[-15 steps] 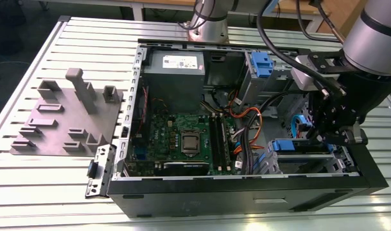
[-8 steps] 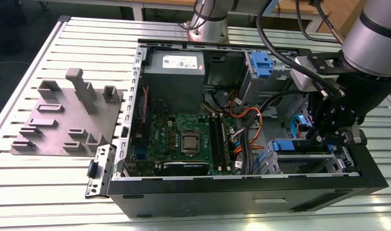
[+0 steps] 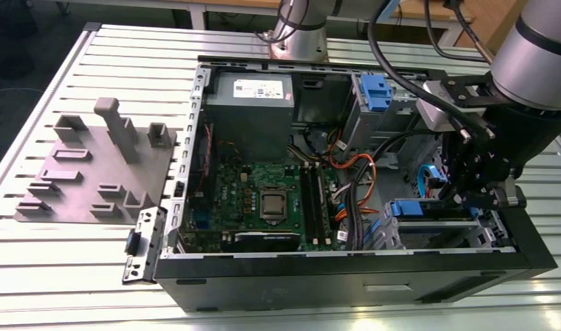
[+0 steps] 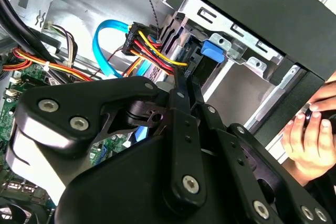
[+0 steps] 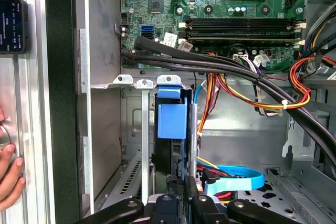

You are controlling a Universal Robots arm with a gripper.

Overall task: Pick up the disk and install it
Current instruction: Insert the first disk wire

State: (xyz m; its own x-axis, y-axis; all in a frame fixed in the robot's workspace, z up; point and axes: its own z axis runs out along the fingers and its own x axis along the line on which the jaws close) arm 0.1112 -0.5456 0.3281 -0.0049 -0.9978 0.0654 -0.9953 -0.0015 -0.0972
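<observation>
Open computer case (image 3: 354, 276) lies on its side on a slatted metal table (image 3: 41, 276), side panel off, motherboard (image 3: 261, 200) exposed. Gripper (image 3: 473, 200) is down inside the case at the drive cage (image 3: 446, 231), in the corner by the exterior view's right, near the front edge of the case. The disk (image 5: 172, 129) stands on edge in one slot of the cage, between its metal dividers; blue bracket (image 5: 171, 109) caps the end that faces the motherboard side, and its long axis runs from that blue end back toward the gripper (image 5: 178, 203). In the first wrist view the black fingers (image 5: 165, 205) sit close together on either side of the drive's near end, narrow gap, apparently clamped on it; actual contact is hidden by the linkage. Second wrist view: black gripper linkage (image 4: 178, 129) fills the foreground, the blue bracket tab (image 4: 212, 51) is seen just past the fingertip, sitting in the cage opening. Blue data cable (image 4: 105, 35) loops beside a red-yellow-black power bundle (image 4: 152, 48) close to the drive. Another blue-framed bay (image 3: 374, 93) sits at the far edge of the case. Grey power supply box (image 3: 252, 93) with white sticker in the far corner. Grey fixture plate (image 3: 87, 172) with upright pegs lies on the table at the exterior view's left of the case. A person's hands hold a small object just outside the case wall, near a dark phone (image 5: 13, 24).
</observation>
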